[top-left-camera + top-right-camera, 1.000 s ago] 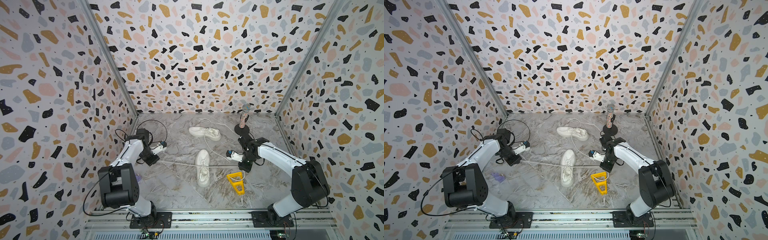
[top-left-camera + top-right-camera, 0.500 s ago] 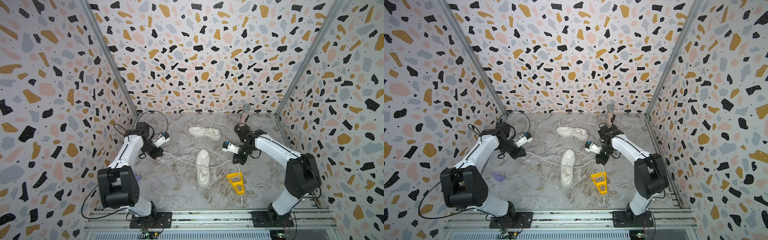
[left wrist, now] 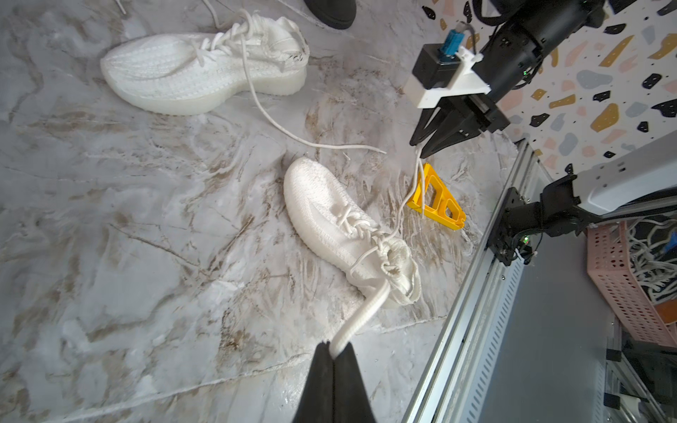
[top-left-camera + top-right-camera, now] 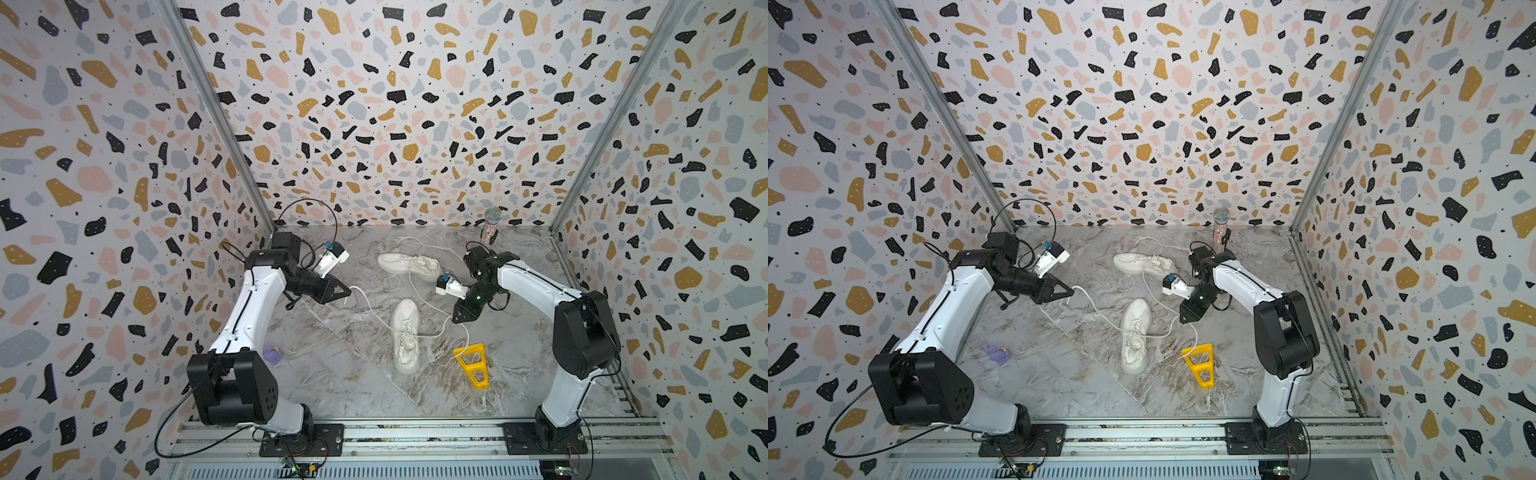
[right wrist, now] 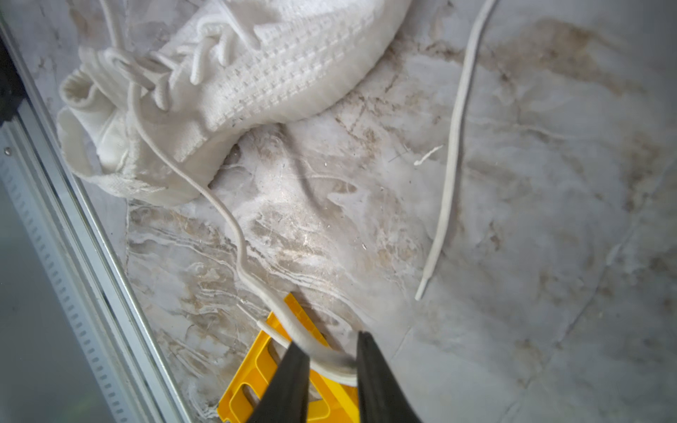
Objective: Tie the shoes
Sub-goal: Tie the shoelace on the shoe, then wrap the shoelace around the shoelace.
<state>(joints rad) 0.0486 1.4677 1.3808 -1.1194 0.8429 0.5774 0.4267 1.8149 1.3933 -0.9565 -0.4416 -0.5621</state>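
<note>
Two white shoes are out on the marble table (image 4: 332, 386). The near shoe (image 4: 405, 334) sits mid-table, toe toward the back wall and heel toward the front rail. The far shoe (image 4: 409, 264) lies crosswise behind it, close to the back, and the two are not touching.

The left hand (image 3: 331, 353) is pinched tight on the left lace (image 3: 361, 316) of the near shoe. In the left wrist view the cord comes straight out from between the closed fingertips and runs to the shoe's collar. In both top views it hangs clear of the table with a gentle sag.

On the other side, the right hand (image 5: 328, 353) hangs just above the yellow triangular piece (image 5: 256, 381), its jaws parted by a narrow gap. The right lace (image 5: 227, 216) of the same shoe drapes across that gap between the two fingers (image 5: 293, 373). Its long tail hangs down from them to the yellow piece, and the lace looks laid between them, not squeezed. From there it trails back over the table to the near shoe's collar.

So the near shoe is untied, with one lace end drawn out to each side. A loose lace from the far shoe (image 5: 453, 146) lies flat on the table between the near shoe and the right hand, its tip free.

A small purple thing (image 4: 272, 355) sits by the left arm's base, and a glittery microphone-shaped thing (image 4: 490, 226) stands at the back wall.
</note>
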